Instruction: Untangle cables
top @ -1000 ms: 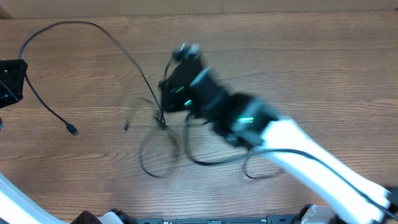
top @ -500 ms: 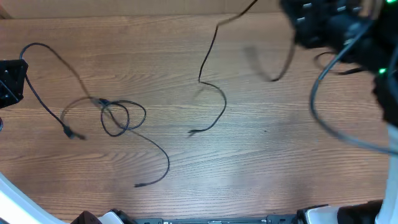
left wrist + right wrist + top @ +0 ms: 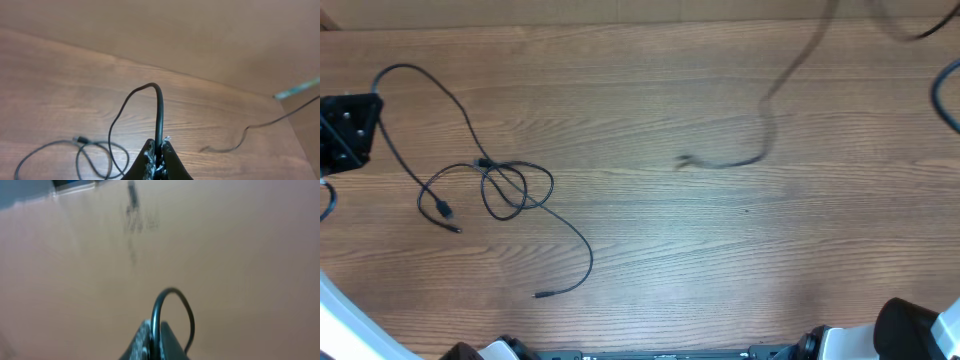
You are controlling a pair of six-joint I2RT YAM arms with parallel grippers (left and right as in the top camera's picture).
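Thin black cables lie on the wooden table. One cable (image 3: 470, 130) arcs from my left gripper (image 3: 360, 115) at the far left edge into a loose knot of loops (image 3: 510, 188), with plug ends trailing off toward the front. A second cable (image 3: 763, 135) lies apart on the right; its free end rests mid-table and it rises off the top right. In the left wrist view my left gripper (image 3: 159, 150) is shut on a cable (image 3: 159, 110). In the right wrist view my right gripper (image 3: 155, 332) is shut on a cable (image 3: 172, 294), out of the overhead view.
A brown cardboard wall (image 3: 200, 35) runs along the table's far edge and fills the right wrist view. Part of the right arm's base (image 3: 920, 330) shows at the bottom right corner. A thicker black arm cable (image 3: 945, 100) curves in at the right edge.
My right arm has swept up and right out of the overhead view, pulling one cable free of the tangle. The remaining loops settled at the left; the left gripper barely moved.
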